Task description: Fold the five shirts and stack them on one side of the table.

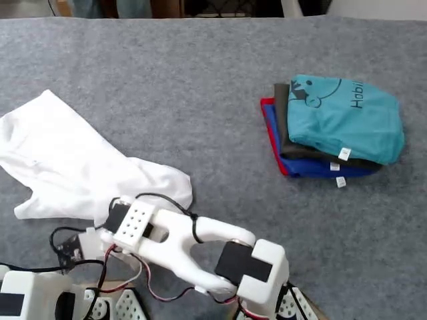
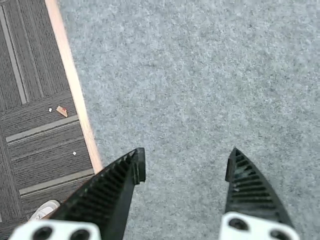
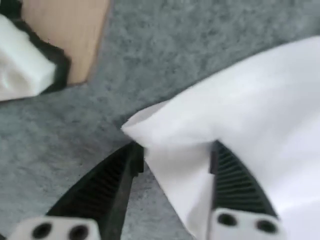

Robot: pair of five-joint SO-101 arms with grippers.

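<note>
Straddling the white shirt (image 1: 73, 160) (8 o'clock on the desk (image 1: 200, 80)), the right gripper (image 3: 175, 150) is closing, while the left gripper (image 2: 187, 160) is held released. Folded shirts (image 1: 333, 127) are stacked at 2 o'clock.

Fixed high camera looks steeply down over the grey table (image 1: 200, 53) from behind the arms. Each wrist camera sits close behind its own gripper, facing the felt — the white shirt (image 3: 250, 110) between the right gripper (image 3: 175, 150) jaws also appears overhead.
</note>
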